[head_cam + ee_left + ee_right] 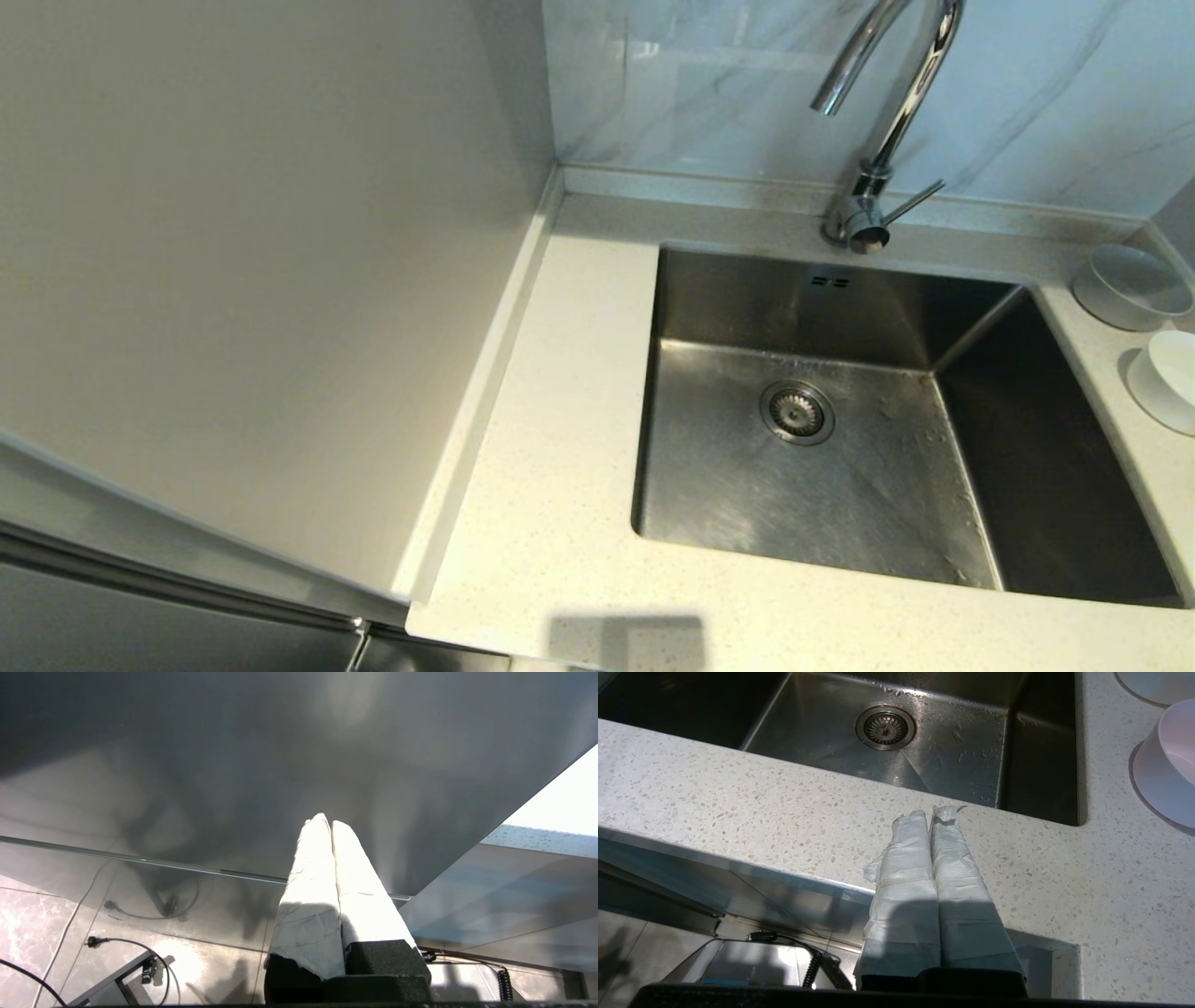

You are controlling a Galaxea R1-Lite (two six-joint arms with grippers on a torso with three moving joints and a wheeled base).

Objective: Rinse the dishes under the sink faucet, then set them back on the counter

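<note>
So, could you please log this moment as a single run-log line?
left gripper: shut, parked off counter | right gripper: shut, above counter front edge | bowls: on counter right of sink | faucet: no water visible

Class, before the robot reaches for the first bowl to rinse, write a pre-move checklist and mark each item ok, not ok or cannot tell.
1. Sink free of dishes: ok, only the drain shows.
2. Faucet spout over the basin: ok; no water running.
3. Bowls within view on the counter: grey bowl and white bowl sit to the right of the sink; a third: cannot tell.
4. Right gripper empty: ok, jaws shut, above the counter's front edge.
5. Left gripper empty: ok, jaws shut, parked below counter height.
6. Jaws open for a grasp: not ok.
</note>
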